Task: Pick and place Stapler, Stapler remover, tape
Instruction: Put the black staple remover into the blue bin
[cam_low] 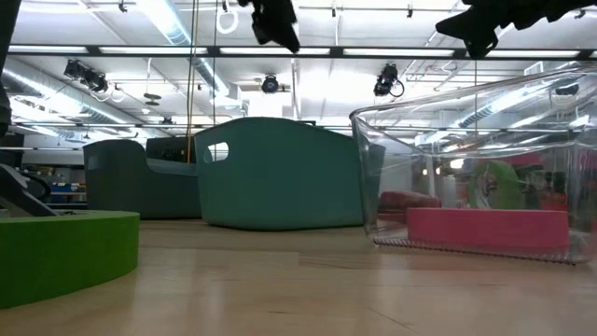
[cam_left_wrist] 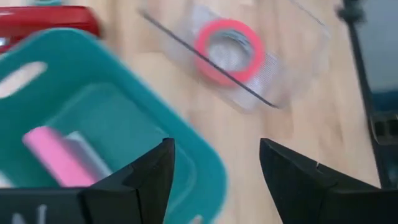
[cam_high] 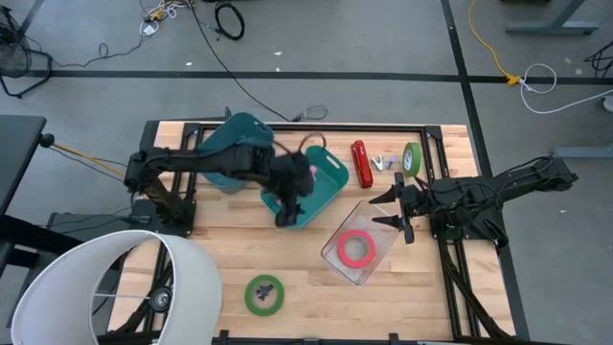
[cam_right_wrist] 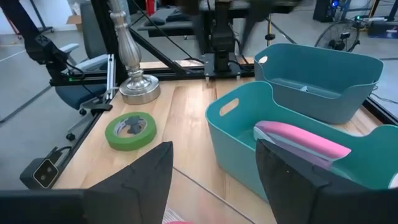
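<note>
While the left gripper (cam_high: 292, 213) hovers, fingers apart and empty, over the teal plastic bin (cam_high: 326, 182), the right gripper (cam_high: 400, 213) waits open beside the clear plastic tray (cam_high: 379, 254) holding the red tape roll (cam_high: 356, 248).

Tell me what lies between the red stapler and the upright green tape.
In the high view, a small silvery item, too small to identify, lies between the stapler and the green tape.

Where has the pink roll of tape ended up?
Seen from above, the pink tape roll lies inside the clear plastic bin, right of the teal basket.
</note>
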Robot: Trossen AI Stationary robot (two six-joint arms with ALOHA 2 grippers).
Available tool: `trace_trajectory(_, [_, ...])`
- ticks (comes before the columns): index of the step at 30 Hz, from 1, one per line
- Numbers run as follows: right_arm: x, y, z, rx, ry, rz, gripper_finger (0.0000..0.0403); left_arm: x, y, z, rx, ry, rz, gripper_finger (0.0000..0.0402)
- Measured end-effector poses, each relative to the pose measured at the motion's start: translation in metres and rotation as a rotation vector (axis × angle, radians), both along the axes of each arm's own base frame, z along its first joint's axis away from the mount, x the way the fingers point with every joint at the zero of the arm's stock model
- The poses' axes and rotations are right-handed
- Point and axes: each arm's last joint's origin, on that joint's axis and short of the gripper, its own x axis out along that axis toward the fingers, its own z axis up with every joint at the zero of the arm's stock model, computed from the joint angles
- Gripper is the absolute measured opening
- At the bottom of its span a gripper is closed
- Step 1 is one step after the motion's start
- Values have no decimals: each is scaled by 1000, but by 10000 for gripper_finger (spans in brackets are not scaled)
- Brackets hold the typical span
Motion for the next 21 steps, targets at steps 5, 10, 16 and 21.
trace_trajectory(5, [0, 0, 0, 5, 0, -1, 231, -8, -39, -3, -7, 53, -186, 225])
trace_trajectory(10, [0, 0, 0, 6, 1, -1, 231, -18, -72, -5, -6, 99, -267, 222])
trace_trajectory(16, [0, 0, 0, 10, 1, 6, 231, -26, -91, -7, -6, 142, -279, 222])
trace_trajectory(21, [0, 0, 0, 11, 1, 9, 231, -32, -95, -10, -87, 240, -58, 222])
